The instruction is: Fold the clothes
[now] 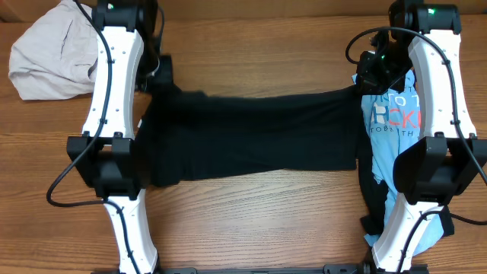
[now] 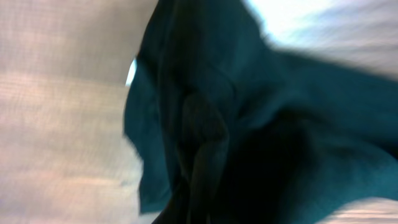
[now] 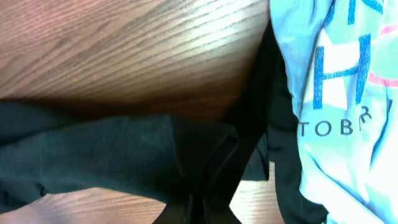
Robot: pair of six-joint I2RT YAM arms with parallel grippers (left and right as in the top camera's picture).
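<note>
The black garment [image 1: 251, 137] is stretching across the worktop [image 1: 251, 46] between both pincers. The left pincer [image 1: 158, 76] is squeezing its far left corner tight. The right pincer [image 1: 365, 82] is squeezing its far right corner, beside the blue T-shirt [image 1: 392, 122].

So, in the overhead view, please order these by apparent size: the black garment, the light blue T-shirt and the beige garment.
1. black garment, clearly the largest.
2-3. beige garment and light blue T-shirt: these look similar and both are partly hidden, so unranked.
</note>
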